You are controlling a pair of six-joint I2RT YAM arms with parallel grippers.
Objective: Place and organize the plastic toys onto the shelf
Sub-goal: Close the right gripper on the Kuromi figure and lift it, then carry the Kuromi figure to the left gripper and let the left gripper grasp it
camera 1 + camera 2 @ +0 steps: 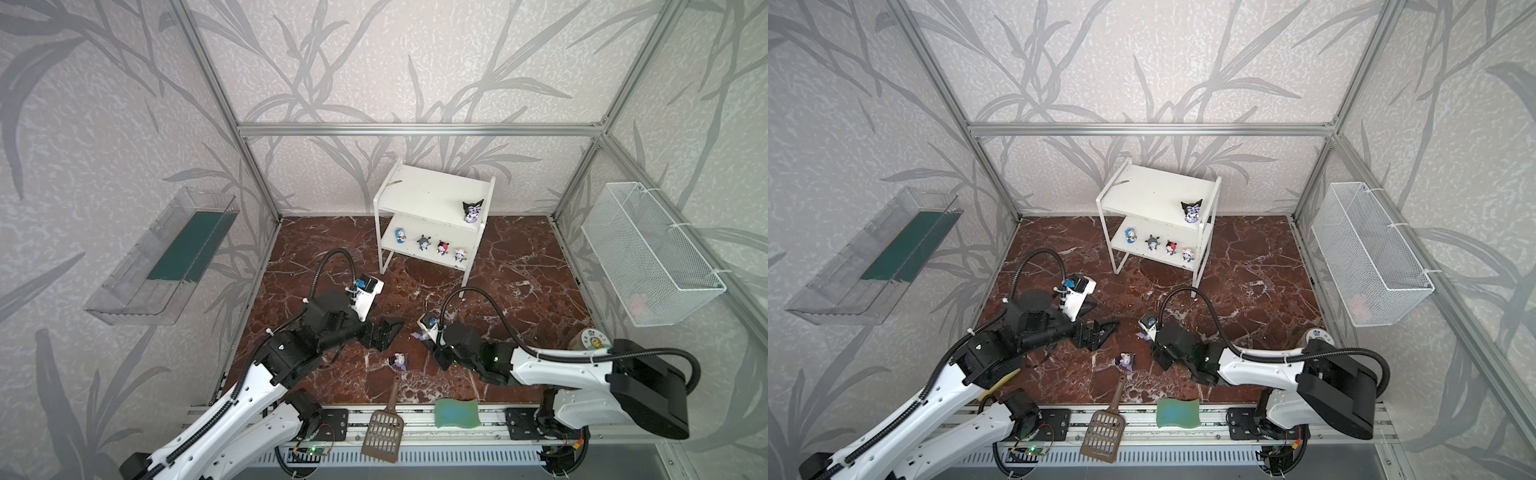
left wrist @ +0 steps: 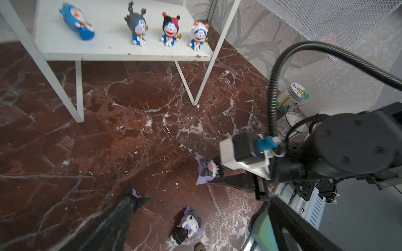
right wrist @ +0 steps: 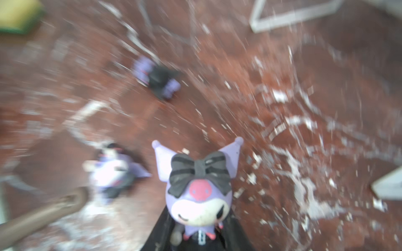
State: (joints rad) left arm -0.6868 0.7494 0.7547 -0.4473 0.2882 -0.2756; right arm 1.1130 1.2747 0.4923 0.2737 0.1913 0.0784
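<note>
Right wrist view: marble floor (image 3: 282, 97), two loose purple figurines (image 3: 158, 80) and scoop handle (image 3: 43, 210) motion-blurred; bow-headed figurine (image 3: 199, 191) cut off at the frame edge. Both top views: that figurine (image 1: 417, 336) mostly hidden beneath the wrist camera (image 1: 428, 322).

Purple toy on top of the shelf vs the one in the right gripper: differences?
The shelf toy stands free on top of the shelf; the held toy is clamped in the right gripper. The shelf toy's ears are black; the held toy's are lilac, with a black striped bow. Both are purple, pointed-eared figures.
</note>
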